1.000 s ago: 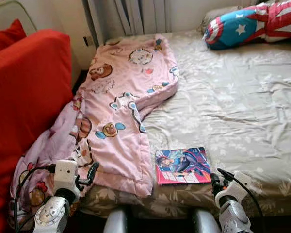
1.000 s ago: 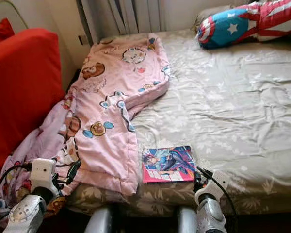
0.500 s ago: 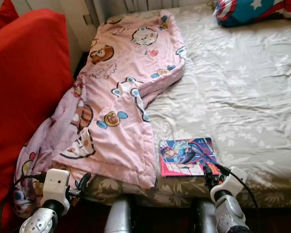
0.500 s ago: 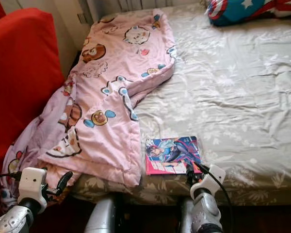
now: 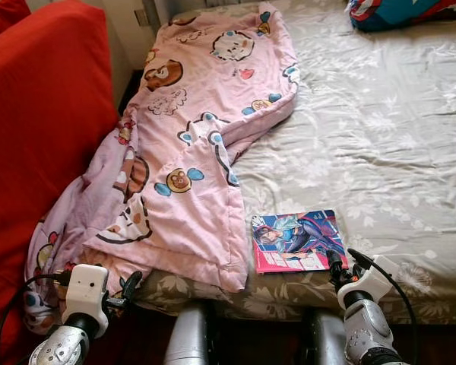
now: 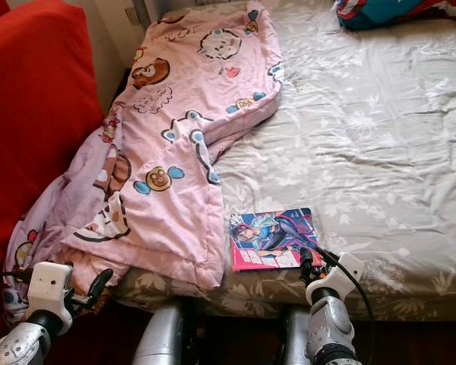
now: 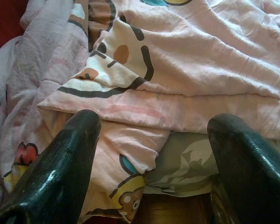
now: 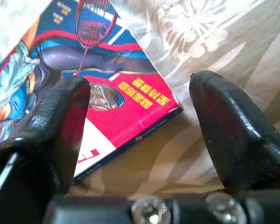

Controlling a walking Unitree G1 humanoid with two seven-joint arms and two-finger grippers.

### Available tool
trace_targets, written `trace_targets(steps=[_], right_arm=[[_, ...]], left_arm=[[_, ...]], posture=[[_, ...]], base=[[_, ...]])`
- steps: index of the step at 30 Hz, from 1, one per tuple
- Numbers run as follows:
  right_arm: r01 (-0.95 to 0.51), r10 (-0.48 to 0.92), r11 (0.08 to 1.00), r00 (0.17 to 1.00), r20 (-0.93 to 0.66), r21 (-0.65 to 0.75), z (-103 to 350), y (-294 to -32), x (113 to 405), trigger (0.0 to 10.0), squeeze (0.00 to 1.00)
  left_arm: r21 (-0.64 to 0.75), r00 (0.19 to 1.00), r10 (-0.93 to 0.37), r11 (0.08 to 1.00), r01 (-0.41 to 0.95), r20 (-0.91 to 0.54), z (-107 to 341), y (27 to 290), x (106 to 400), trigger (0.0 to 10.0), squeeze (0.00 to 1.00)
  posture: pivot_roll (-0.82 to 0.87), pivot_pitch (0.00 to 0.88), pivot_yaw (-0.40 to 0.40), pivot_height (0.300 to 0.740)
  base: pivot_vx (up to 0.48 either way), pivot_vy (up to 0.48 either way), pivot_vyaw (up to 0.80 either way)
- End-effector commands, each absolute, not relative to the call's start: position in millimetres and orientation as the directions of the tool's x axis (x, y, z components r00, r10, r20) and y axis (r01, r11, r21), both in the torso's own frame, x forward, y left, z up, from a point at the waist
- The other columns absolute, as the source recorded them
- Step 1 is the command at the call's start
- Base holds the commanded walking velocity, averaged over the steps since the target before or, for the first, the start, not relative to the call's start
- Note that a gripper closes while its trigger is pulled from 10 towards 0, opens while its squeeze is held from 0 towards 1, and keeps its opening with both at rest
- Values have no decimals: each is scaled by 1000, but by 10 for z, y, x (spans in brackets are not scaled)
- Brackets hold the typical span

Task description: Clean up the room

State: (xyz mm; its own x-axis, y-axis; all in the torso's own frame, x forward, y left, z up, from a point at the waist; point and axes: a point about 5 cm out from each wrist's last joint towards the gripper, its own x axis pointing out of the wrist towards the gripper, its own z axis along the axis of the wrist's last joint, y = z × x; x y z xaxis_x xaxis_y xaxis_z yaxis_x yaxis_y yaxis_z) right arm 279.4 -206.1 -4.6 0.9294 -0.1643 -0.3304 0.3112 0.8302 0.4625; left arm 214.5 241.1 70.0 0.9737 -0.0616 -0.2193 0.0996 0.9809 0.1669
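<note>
A colourful comic book (image 5: 296, 240) lies flat on the bed near its front edge. My right gripper (image 5: 343, 258) is open at the book's near right corner, low over the sheet. In the right wrist view the book's red corner (image 8: 107, 107) lies between the two fingers, nearer one of them. A pink cartoon blanket (image 5: 197, 144) covers the bed's left side and spills over the front left corner. My left gripper (image 5: 128, 286) is open just before that hanging edge, and the blanket's folds (image 7: 177, 84) show past its fingers.
A red sofa (image 5: 38, 114) stands close along the left. The bed's grey flowered sheet (image 5: 387, 137) is bare to the right of the blanket. A blue star pillow (image 5: 395, 11) lies at the far right corner. A wall socket (image 5: 143, 15) sits behind the sofa.
The camera has tilted down and come closer to the bed. My right gripper has come up to the book's near right corner. The left arm sits lower in the picture.
</note>
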Motion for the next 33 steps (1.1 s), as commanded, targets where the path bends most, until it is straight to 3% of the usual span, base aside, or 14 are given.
trace_targets(steps=[1, 16, 21, 33], right_arm=[[336, -178, 807, 923, -342, 485, -114, -2052, 2712, 10000, 0], [319, -118, 744, 928, -355, 588, -122, -2037, 2743, 10000, 0], [298, -89, 673, 941, -325, 678, -103, -2047, 2764, 10000, 0], [410, -157, 505, 909, -387, 759, -267, -2134, 2568, 10000, 0]], left_arm=[[184, 970, -40, 979, 86, -239, 703, 2477, 2091, 10000, 0], [211, 969, -41, 973, 95, -244, 766, 2531, 2050, 10000, 0], [225, 967, -40, 969, 99, -251, 788, 2564, 2015, 10000, 0], [249, 965, -50, 961, 116, -257, 830, 2575, 1969, 10000, 0]], posture=[[239, 208, 144, 605], [274, 214, 169, 605], [285, 215, 180, 605], [311, 222, 192, 605]], base=[[0, 0, 0], [0, 0, 0], [0, 0, 0], [0, 0, 0]])
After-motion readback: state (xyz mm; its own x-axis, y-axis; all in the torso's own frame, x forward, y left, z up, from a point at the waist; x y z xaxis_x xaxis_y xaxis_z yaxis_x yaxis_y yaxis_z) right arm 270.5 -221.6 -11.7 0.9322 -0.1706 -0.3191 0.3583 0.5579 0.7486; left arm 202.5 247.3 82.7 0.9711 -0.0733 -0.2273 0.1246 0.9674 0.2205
